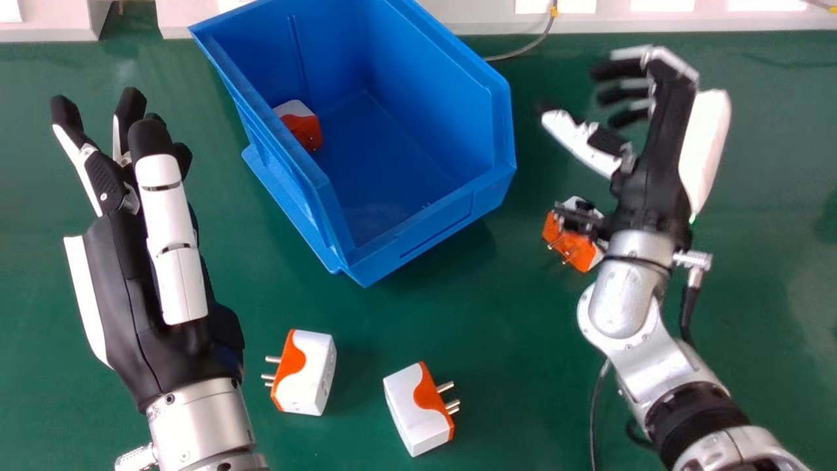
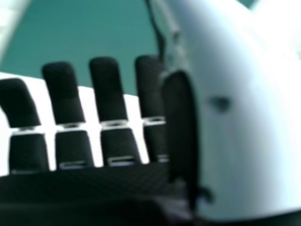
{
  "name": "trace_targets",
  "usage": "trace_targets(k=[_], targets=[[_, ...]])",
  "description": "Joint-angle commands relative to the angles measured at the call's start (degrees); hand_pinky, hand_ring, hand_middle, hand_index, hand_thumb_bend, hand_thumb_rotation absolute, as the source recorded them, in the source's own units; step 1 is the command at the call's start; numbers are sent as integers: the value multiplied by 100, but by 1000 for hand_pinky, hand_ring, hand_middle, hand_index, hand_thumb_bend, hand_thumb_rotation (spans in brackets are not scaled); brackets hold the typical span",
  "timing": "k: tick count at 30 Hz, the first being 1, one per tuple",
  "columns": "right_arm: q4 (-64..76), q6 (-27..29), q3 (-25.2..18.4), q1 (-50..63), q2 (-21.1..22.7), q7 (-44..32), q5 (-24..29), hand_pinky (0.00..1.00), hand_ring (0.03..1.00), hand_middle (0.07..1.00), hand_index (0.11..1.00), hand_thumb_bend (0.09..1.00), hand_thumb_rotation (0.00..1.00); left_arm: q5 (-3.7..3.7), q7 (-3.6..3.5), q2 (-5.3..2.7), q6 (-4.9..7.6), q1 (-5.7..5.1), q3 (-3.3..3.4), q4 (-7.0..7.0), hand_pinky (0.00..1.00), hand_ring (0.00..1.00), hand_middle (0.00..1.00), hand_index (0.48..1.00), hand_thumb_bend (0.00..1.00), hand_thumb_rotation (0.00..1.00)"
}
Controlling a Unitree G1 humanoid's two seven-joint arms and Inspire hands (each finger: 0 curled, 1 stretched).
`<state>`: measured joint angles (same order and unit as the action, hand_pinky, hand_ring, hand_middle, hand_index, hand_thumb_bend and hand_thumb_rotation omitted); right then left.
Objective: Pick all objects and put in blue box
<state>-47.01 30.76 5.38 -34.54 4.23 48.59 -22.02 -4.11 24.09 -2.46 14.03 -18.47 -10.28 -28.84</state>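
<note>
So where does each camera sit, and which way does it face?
Head view: on the robot's head, looking forward and down at the blue box, plug adapters and green table; the left hand, right hand and silver forearms show.
Right hand view: at that hand, looking out past its own fingers and thumb to the green table.
Shared: the right hand and green table.

And here's our right hand [image 1: 657, 154] up close: dark fingers [image 2: 107, 89] side by side with slim gaps, our pale thumb [image 2: 244, 141] looming large beside them, and beyond, as far as we can tell, green tabletop [image 2: 94, 33].
</note>
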Motion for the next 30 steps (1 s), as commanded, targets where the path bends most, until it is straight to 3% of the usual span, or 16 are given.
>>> trace_targets(k=[1,5,8,10,18,20,22,23,25,27,30], targets=[[1007,183,-4,290,75,-62,-148,353,484,532,434,498,0,103,10,-442,36,46,-47,-131,937,960,961,929,540,788],[2283,17,-74,656,9,-401,-190,354,488,534,437,498,0,143,19,-442,55,75,-41,-100,936,960,959,931,529,806],[2847,-72,-125,798,-32,-624,-167,358,496,535,434,497,0,129,24,-451,37,101,-30,-90,931,957,958,929,532,807],[3036,-129,-157,867,-43,-741,-168,358,497,535,432,497,0,114,-7,-423,60,122,-10,-73,932,957,957,929,534,806],[3273,-604,-172,1049,-37,-1104,-330,344,485,538,438,496,0,93,-21,-430,73,165,9,-42,935,960,956,933,534,805],[3472,-1302,5,1150,237,-1675,-706,344,485,538,438,496,0,113,-32,-414,79,179,13,-28,935,960,956,933,534,805],[3703,-2244,232,1246,564,-2471,-1248,340,481,540,441,496,0,80,-34,-426,72,189,10,-33,935,960,956,934,533,805],[3816,-2672,325,1272,673,-2894,-1406,615,731,764,710,742,178,69,-38,-426,71,191,6,-35,939,962,959,937,533,805],[3873,-3241,455,1268,780,-3486,-1534,847,912,923,905,917,348,71,-50,-418,82,189,2,-26,945,966,964,943,531,810],[3741,-3504,544,1219,823,-3771,-1560,966,982,984,981,984,439,67,-66,-409,106,181,2,-15,948,968,965,947,530,815],[3237,-3588,671,1063,873,-3838,-1559,996,998,998,998,1000,473,72,-75,-406,142,160,7,-15,953,969,964,949,532,813]])
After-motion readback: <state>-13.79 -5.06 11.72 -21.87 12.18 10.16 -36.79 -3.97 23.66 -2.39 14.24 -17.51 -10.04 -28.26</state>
